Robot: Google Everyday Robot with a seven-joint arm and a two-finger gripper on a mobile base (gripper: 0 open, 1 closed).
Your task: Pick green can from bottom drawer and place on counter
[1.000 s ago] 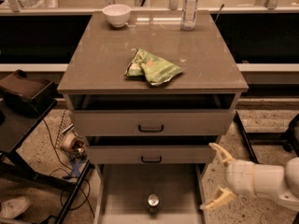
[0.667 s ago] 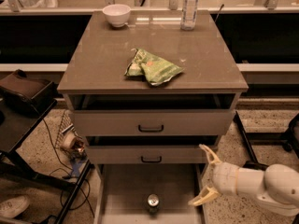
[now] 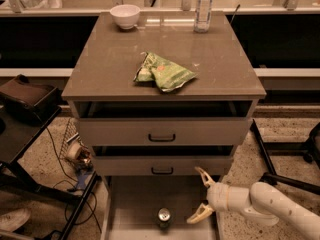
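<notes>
Hovering over the bottom drawer, gripper splayed beside green can

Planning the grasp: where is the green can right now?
The green can stands in the bottom drawer, low centre of the camera view, just left of the open gripper.

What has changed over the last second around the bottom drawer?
The open pale two-finger gripper has slid left over the shallow grey-beige bottom drawer toward the small dark-green can, not touching it. Nothing grasped or released. The can, wrinkly green snack bag, white bowl and clear bottle stayed put.
</notes>
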